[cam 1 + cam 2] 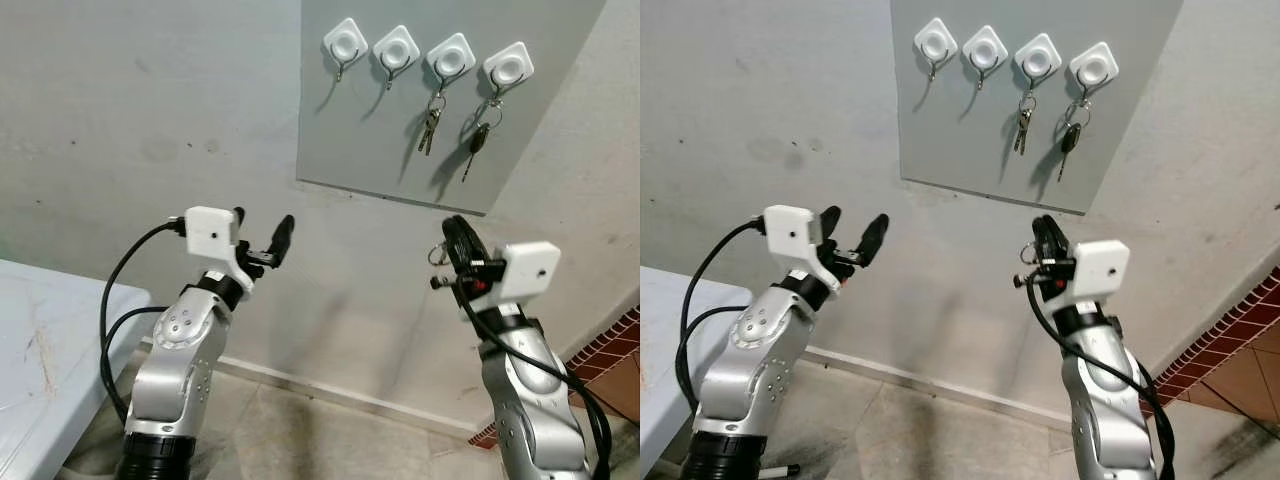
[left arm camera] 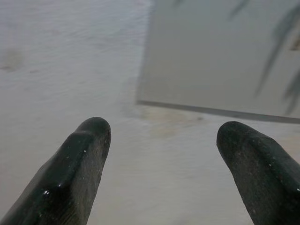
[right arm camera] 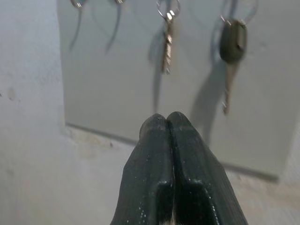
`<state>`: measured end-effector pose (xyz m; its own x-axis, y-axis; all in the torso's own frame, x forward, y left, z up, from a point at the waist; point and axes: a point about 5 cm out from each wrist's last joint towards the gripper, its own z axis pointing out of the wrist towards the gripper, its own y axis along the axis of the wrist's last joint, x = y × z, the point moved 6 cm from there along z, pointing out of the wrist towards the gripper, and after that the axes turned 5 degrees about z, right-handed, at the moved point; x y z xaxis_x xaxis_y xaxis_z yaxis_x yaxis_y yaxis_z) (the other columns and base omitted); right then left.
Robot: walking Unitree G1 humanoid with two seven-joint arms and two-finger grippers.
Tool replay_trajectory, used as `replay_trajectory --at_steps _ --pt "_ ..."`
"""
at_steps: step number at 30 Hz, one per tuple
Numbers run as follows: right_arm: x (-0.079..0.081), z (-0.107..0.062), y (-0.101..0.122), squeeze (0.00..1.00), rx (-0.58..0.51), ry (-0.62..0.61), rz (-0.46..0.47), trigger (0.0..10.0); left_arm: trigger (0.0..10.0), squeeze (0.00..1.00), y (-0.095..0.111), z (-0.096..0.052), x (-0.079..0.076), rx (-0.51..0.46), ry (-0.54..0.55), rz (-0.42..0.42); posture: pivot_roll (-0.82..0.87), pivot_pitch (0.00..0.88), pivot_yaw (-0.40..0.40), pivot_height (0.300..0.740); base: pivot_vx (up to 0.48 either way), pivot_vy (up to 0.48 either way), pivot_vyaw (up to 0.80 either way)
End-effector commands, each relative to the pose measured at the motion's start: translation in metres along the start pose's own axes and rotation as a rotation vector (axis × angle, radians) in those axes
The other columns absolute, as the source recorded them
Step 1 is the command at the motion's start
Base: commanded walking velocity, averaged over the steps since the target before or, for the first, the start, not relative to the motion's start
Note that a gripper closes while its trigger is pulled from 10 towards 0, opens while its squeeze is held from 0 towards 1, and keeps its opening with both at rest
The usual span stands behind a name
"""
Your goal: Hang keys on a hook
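Observation:
A grey board (image 1: 380,140) on the wall carries a row of white hooks. The two left hooks (image 1: 345,42) (image 1: 396,47) are bare. A bunch of silver keys (image 1: 430,128) hangs from the third hook (image 1: 450,55), and a black-headed key (image 1: 479,140) from the fourth (image 1: 508,66). My left gripper (image 1: 263,220) is raised below and left of the board, open and holding nothing. My right gripper (image 1: 452,225) is held up below the two hung keys with its fingers (image 3: 167,140) pressed shut. A small metal ring (image 1: 437,255) shows beside these fingers; I cannot tell what it is.
A white table (image 1: 40,330) stands at my lower left, close to the left arm. The plastered wall runs down to a tiled floor (image 1: 300,430). Red brick tiling (image 1: 610,350) shows at the lower right.

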<state>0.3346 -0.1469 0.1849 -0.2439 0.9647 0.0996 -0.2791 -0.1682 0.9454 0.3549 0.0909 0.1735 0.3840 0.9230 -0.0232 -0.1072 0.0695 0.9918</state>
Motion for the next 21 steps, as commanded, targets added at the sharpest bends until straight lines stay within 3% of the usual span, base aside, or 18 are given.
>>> replay_trajectory --at_steps 1,10,12,21 --pt "-0.005 0.007 0.003 0.0 -0.011 -0.009 -0.005 10.0 10.0 0.0 0.011 0.006 -0.009 -0.029 -0.058 0.016 0.0 0.0 -0.042 0.74 0.0 0.0 0.0" --pt "-0.009 0.033 0.018 0.0 -0.072 0.003 -0.019 10.0 10.0 0.0 0.028 0.014 -0.026 -0.075 -0.164 0.035 0.0 0.0 -0.04 0.74 0.0 0.0 0.0" --pt "-0.01 0.045 0.027 0.0 -0.105 0.001 -0.022 10.0 10.0 0.0 0.036 0.019 -0.03 -0.092 -0.185 0.052 0.0 0.0 -0.04 0.74 0.0 0.0 0.0" --pt "0.005 0.075 0.048 0.0 -0.181 0.069 -0.013 10.0 10.0 0.0 0.054 0.027 -0.041 -0.147 -0.233 0.039 -0.01 0.0 -0.036 0.74 0.0 0.0 0.0"
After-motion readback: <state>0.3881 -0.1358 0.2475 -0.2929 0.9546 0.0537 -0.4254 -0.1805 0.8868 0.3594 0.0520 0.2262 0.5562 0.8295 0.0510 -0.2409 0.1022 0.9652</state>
